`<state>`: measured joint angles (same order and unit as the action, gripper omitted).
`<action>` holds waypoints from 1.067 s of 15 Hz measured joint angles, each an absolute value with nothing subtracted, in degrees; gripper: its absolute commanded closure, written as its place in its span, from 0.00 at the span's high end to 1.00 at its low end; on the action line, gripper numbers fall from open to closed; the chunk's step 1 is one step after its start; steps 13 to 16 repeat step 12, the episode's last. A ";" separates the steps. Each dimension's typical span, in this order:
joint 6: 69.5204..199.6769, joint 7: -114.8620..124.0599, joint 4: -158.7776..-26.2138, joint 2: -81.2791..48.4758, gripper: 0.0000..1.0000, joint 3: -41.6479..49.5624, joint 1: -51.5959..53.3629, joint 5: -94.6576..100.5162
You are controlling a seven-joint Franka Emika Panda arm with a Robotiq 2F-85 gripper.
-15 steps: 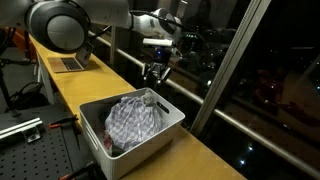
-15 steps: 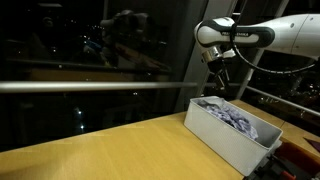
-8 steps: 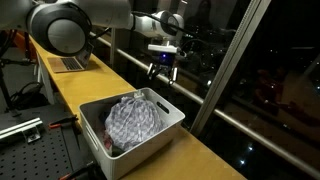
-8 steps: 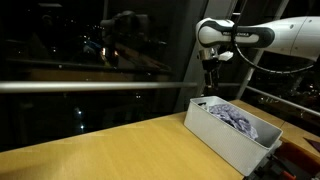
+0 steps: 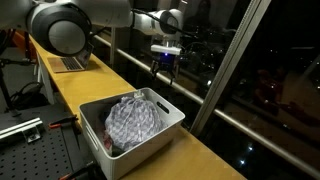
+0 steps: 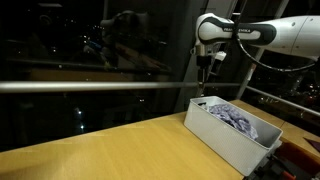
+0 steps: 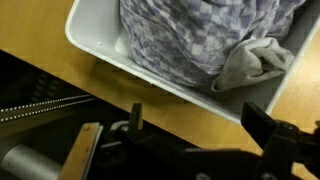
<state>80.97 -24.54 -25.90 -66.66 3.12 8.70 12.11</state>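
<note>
- Both jaws of the gripper (image 5: 165, 66) stand spread wide with nothing between them. It holds nothing and touches nothing.
- In both exterior views the gripper hangs in the air, well above the far end of the white bin (image 5: 140, 150), pointing down, with the dark window (image 5: 270, 90) just behind it.
- In the wrist view the two dark fingers (image 7: 262, 118) frame the near wall of the bin from above, and the bin wall and some bare table show between them.
- One checked cloth (image 5: 135, 118), blue-grey and white, lies heaped inside the bin. It fills most of the bin and bulges a little above the rim.
- A plain grey piece (image 7: 255, 60) sits tucked against the checked cloth at one corner of the bin. Whether it is a fold of the same cloth or a separate item cannot be told.
- No part of the cloth hangs over the rim onto the table (image 5: 200, 150), as far as the three views show.
- The bin stands flat on the wooden table, close to the window side. A laptop (image 5: 70, 62) rests well apart from it at the far end of the table.
- Judged from this layout, getting the cloth into the bin looks done: the cloth is fully inside and the gripper is free of it.
- Little seems left beyond drawing the arm (image 5: 60, 25) clear of the bin. The loosely piled cloth might want pressing down, though that is only a guess.
</note>
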 measured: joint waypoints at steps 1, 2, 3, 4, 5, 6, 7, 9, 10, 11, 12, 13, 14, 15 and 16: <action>81.08 -25.33 -25.90 -66.62 1.00 2.73 8.70 11.96; 81.08 -25.98 -25.90 -66.57 1.00 2.35 8.71 11.85; 81.08 -26.59 -25.91 -66.51 1.00 2.09 8.75 11.84; 81.08 -26.90 -25.91 -66.45 1.00 2.03 8.86 11.84; 81.08 -26.93 -25.91 -66.37 1.00 2.03 9.00 11.84; 81.08 -26.93 -25.91 -66.28 1.00 2.03 9.14 11.84; 81.08 -26.93 -25.91 -66.20 1.00 2.03 9.25 11.84; 81.08 -26.93 -25.91 -66.12 1.00 2.03 9.28 11.84; 81.08 -26.93 -25.91 -66.11 1.00 2.03 9.27 11.84; 81.08 -26.93 -25.91 -66.10 1.00 2.03 9.27 11.84; 81.08 -26.93 -25.91 -66.10 1.00 2.03 9.27 11.84; 81.08 -26.93 -25.91 -66.10 1.00 2.03 9.27 11.84; 81.08 -26.93 -25.91 -66.10 1.00 2.03 9.27 11.84; 81.08 -26.93 -25.91 -66.10 1.00 2.03 9.27 11.84; 81.08 -26.93 -25.91 -66.10 1.00 2.03 9.27 11.84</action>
